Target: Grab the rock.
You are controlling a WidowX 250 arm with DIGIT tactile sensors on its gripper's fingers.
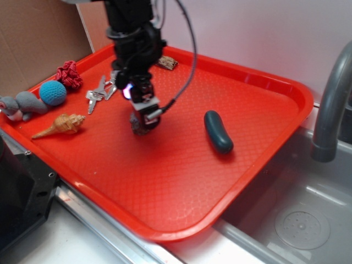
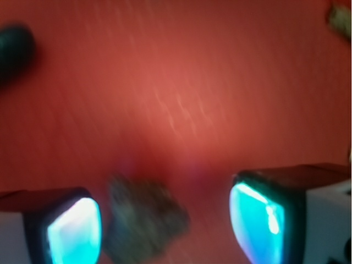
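Observation:
The rock [image 2: 144, 220], a small lumpy brown-grey stone, lies on the red tray [image 2: 181, 82] between my fingers. In the wrist view, which is blurred, it sits close against the left pad [image 2: 74, 234], with a wide gap to the right pad [image 2: 256, 217]. My gripper [image 2: 165, 225] is open around it. From the exterior view the gripper [image 1: 143, 118] stands low over the tray [image 1: 181, 181] left of centre, pointing down. Only the rock's [image 1: 137, 129] lower edge shows under the fingertips.
A dark teal bean-shaped object [image 1: 218, 132] lies to the right. Keys [image 1: 99, 93], a tan seashell [image 1: 60, 125], a blue ball [image 1: 53, 92], a red scrunchie [image 1: 69, 74] and a grey plush [image 1: 22, 104] sit left. A bark-like piece [image 1: 166, 63] is behind. A grey faucet [image 1: 330, 104] rises over the sink.

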